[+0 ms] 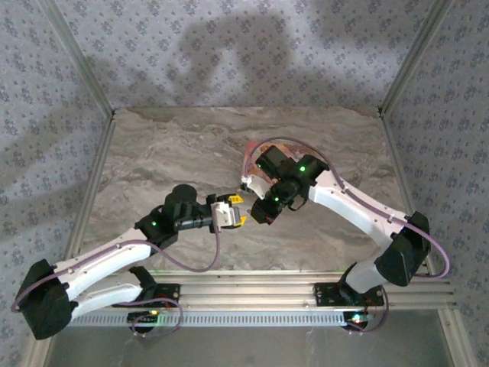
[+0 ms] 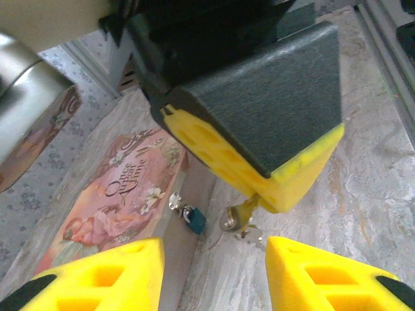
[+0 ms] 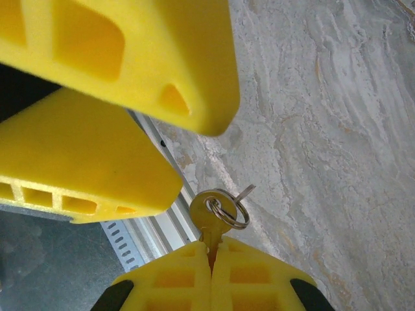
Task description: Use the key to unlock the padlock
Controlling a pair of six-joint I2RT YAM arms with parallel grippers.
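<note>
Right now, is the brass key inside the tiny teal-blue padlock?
No, the key sits pinched in the right hand, apart from the padlock.

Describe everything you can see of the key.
The key is brass-coloured metal with a rounded head. A silver split ring runs through the hole in the head, with one wire end sticking out. The right gripper is shut on it: the head pokes out past the yellow pads, and the blade is hidden between them. It hangs over the marble table, near the open left gripper and apart from the padlock.
</note>
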